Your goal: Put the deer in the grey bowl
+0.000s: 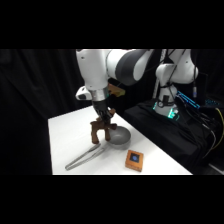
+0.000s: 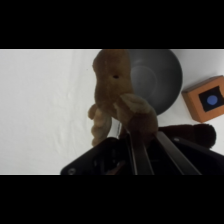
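Centrally, the tool [image 1: 103, 120] holds the deer [image 1: 101, 131] clamped between its fingers, raised off the table [image 1: 65, 135] at the 9 o'clock rim of the grey bowl [image 1: 119, 137]. Metal tongs [image 1: 84, 157] lie at 7 o'clock; an orange-brown block [image 1: 134, 160] lies at 5 o'clock.

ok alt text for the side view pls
A white robot arm's gripper holds a small dark-brown toy deer just above a white table, beside a round grey bowl. Long silver metal tongs and an orange-brown square block lie nearby.
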Available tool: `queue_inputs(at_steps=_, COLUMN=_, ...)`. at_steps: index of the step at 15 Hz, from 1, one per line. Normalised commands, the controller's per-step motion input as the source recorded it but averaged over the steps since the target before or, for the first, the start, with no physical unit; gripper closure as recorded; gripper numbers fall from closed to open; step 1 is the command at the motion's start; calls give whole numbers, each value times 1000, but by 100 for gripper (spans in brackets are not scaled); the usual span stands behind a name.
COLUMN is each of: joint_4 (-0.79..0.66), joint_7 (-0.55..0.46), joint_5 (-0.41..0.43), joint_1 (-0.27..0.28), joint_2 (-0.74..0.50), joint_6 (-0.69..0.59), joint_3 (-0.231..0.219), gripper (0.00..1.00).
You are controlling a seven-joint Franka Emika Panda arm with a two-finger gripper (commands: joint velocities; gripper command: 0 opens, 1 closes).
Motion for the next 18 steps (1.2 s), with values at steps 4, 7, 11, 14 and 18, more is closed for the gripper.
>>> queue_inputs(at_steps=4, joint_4=-542, joint_7=2, joint_5=33, joint_1=-81, joint_2=-392, joint_6=313, joint_3=18, gripper=96)
queue_inputs(at_steps=7, joint_4=-271, joint_7=-18, joint_5=90, joint_1=-71, joint_2=-71, joint_6=302, joint_3=13, gripper=97)
queue_inputs(at_steps=11, joint_4=-86, joint_7=-29, joint_5=120, joint_1=-52, joint_2=73, joint_6=213, joint_3=18, gripper=60)
queue_inputs(at_steps=14, joint_4=-14, joint_7=-35, joint_5=138, joint_1=-37, joint_2=77, joint_6=106, joint_3=34, gripper=37)
queue_inputs(at_steps=18, joint_4=-12, joint_7=-5, joint_5=90, joint_1=-14, joint_2=34, joint_6=54, joint_3=41, gripper=5)
